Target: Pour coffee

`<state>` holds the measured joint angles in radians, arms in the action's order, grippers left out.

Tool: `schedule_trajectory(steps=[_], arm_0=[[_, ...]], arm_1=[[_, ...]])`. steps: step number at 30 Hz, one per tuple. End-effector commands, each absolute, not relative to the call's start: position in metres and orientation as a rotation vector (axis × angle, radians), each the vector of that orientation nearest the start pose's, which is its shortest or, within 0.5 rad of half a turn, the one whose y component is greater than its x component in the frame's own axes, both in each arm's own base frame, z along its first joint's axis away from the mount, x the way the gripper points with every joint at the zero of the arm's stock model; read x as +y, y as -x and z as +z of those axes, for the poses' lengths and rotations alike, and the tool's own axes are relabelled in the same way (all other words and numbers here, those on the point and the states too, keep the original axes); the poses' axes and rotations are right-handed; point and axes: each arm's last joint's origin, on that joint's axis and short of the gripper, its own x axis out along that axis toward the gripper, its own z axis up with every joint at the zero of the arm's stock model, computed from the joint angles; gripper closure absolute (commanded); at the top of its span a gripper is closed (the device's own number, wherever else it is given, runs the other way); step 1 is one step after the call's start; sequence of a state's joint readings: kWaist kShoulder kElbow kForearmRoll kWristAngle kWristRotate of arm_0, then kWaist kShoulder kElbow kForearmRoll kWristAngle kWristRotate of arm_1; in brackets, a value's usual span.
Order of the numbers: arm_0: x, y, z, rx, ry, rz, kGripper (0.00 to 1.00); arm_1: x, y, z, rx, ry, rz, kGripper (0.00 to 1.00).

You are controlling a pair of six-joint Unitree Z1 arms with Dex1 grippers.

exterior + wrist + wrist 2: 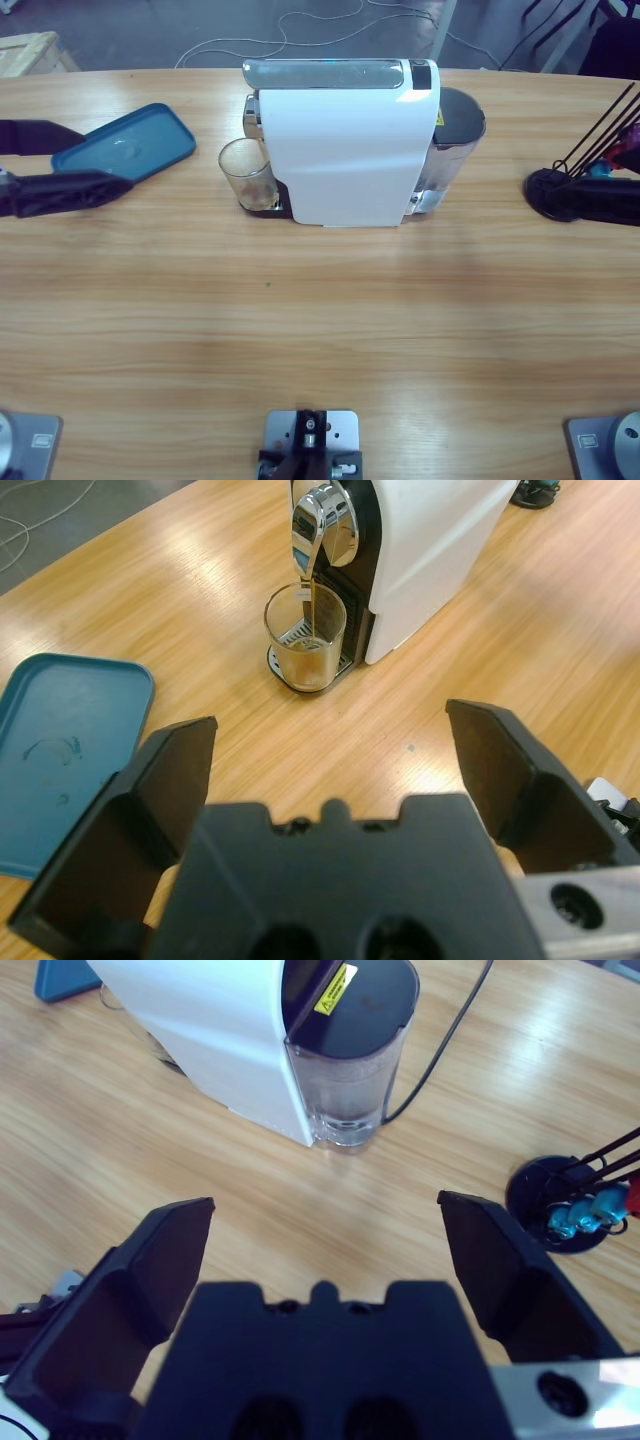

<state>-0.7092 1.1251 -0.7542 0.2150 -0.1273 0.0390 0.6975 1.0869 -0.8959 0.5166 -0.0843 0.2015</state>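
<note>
Left wrist view: coffee (pixel 311 610) runs in a thin brown stream from the chrome spout (pixel 322 528) into a clear glass (pixel 305 637).
A shallow brown pool lies in the glass, which stands on the drip tray of the white machine (pixel 350 140). Left gripper (pixel 330 760) hangs low above the wooden worktop (pixel 320 320), well apart, jaws wide open and empty, beside a blue tray (pixel 65 755). Right gripper (pixel 325 1245), likewise agape and holding nothing, faces the machine's water tank (pixel 350 1070), near a capsule rack (pixel 570 1205).
</note>
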Motion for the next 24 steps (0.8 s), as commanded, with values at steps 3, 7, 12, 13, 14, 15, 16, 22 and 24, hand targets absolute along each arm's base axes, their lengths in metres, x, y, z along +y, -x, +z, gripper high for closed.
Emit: schedule_trajectory(steps=[3, 7, 12, 13, 14, 15, 16, 22, 24], arm_0=[[-0.1132, -0.1184, 0.3158, 0.605, -0.206, -0.853, 0.000], [-0.1126, -0.1178, 0.3175, 0.597, -0.204, -0.853, 0.000], [-0.1129, -0.1181, 0.3150, 0.608, -0.205, -0.851, 0.000], [-0.1129, -0.1181, 0.3130, 0.616, -0.207, -0.851, 0.000], [-0.1125, -0.1175, 0.3115, 0.621, -0.209, -0.851, 0.000], [-0.1118, -0.1168, 0.3113, 0.622, -0.209, -0.851, 0.000], [-0.1111, -0.1161, 0.3118, 0.619, -0.208, -0.850, 0.000], [-0.1096, -0.1152, 0.3165, 0.590, -0.218, -0.844, 0.000], [-0.1095, -0.1151, 0.3171, 0.588, -0.217, -0.845, 0.000]], arm_1=[[0.0926, -0.1162, 0.3403, 0.723, 0.111, 0.511, 0.000], [0.0933, -0.1173, 0.3402, 0.724, 0.117, 0.508, 0.000], [0.0934, -0.1178, 0.3424, 0.716, 0.119, 0.507, 0.000], [0.0933, -0.1179, 0.3422, 0.717, 0.121, 0.503, 0.000], [0.0931, -0.1181, 0.3422, 0.716, 0.122, 0.499, 0.000], [0.0929, -0.1178, 0.3424, 0.714, 0.122, 0.499, 0.000], [0.0923, -0.1171, 0.3430, 0.711, 0.121, 0.499, 0.000], [0.0906, -0.1154, 0.3448, 0.703, 0.118, 0.498, 0.000], [0.0898, -0.1143, 0.3444, 0.703, 0.117, 0.500, 0.000]])
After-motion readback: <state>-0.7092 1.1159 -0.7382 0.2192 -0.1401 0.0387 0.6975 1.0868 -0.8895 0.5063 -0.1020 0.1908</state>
